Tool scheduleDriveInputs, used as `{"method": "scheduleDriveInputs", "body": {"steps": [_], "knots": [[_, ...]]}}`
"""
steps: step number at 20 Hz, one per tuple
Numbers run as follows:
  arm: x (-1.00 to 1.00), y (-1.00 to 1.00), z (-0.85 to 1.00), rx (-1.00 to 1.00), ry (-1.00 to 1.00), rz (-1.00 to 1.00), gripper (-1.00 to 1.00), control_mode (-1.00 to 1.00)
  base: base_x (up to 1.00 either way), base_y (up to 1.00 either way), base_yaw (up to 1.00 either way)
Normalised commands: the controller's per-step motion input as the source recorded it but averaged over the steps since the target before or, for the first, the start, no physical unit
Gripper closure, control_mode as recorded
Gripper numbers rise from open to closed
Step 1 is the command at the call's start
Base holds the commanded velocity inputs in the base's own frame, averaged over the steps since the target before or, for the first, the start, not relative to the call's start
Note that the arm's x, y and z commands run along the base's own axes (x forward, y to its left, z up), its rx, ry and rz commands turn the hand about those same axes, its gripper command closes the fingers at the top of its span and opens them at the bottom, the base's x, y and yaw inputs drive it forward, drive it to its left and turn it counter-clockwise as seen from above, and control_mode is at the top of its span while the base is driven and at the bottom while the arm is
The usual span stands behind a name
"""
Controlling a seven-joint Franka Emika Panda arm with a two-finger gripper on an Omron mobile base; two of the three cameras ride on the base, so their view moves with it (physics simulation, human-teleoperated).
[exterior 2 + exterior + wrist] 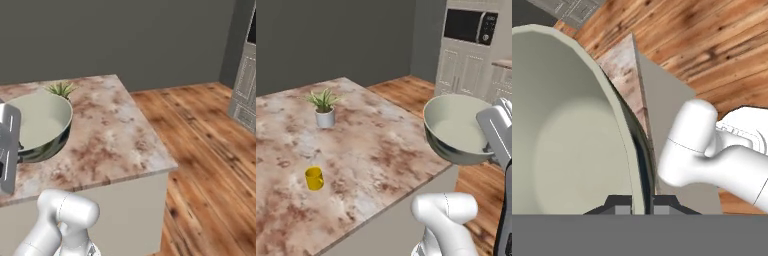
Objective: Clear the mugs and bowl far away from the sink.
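The large pale grey-green bowl (456, 127) hangs in the air over the counter's near edge, with its opening facing up. My gripper (490, 148) is shut on its rim, one finger inside and one outside, which the hand view shows closely around the bowl (567, 135) at the gripper (639, 207). From the right base view the bowl (40, 122) hovers above the counter's left part with the gripper (19, 148) at its near rim. A plain yellow mug (314, 178) stands upright on the counter, well left of the bowl. The sink is out of view.
A white plant pot (325, 118) with a green plant stands on the marbled counter (371, 150) behind the yellow mug. The counter ends in a corner (167, 167) with wooden floor (210, 150) beyond. Cabinets and a microwave (470, 25) stand at the back right.
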Motion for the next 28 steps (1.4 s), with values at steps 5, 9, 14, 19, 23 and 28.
{"method": "scheduleDriveInputs", "body": {"steps": [5, 9, 14, 19, 23, 28], "knots": [[0.00, 0.00, 0.00, 0.00, 0.00, 0.00, 1.00, 1.00, 0.69, -0.31, 0.47], [0.00, 0.00, 0.00, 0.00, 0.00, 0.00, 1.00, 1.00, 0.68, -0.15, 0.44], [0.00, 0.00, 0.00, 0.00, 0.00, 0.00, 1.00, 1.00, 0.54, 0.00, 0.33], [0.93, 0.01, -0.78, 0.01, 0.16, 0.15, 1.00, -1.00, 0.00, 0.00, 0.00], [0.89, 0.00, -0.91, 0.00, 0.02, 0.00, 1.00, -1.00, 0.00, 0.00, 0.00], [0.67, 0.00, -0.67, 0.01, -0.10, 0.00, 1.00, -1.00, 0.00, 0.00, 0.00]]}}
